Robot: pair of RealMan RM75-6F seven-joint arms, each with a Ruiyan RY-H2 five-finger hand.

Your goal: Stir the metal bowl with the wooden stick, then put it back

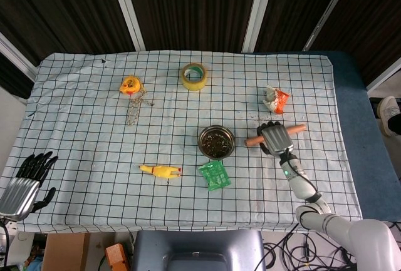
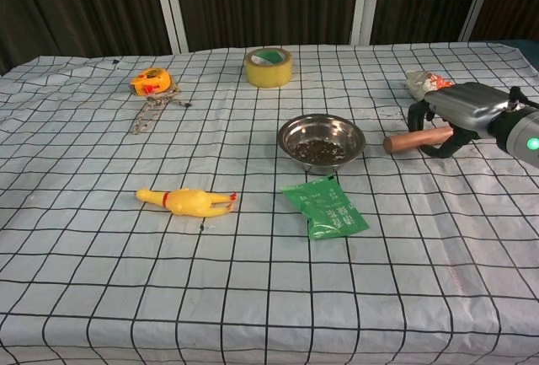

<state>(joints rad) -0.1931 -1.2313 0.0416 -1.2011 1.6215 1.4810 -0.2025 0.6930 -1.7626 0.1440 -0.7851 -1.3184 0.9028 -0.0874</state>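
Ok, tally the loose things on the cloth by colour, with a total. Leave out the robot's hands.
Yellow: 3 (tape roll, tape measure, rubber chicken)
Green: 1 (packet)
Silver: 2 (bowl, chain)
Brown: 1 (stick)
White and orange: 1 (crumpled wrapper)
Total: 8

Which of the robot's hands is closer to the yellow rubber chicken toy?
Right. The right hand wraps the wooden stick beyond the bowl; the left hand hangs off the table's corner, farther from the chicken.

Right hand (image 1: pixel 276 138) at four o'clock, fingers curled around the wooden stick (image 2: pixel 418 139); left hand (image 1: pixel 25 180) at eight o'clock, fingers apart.
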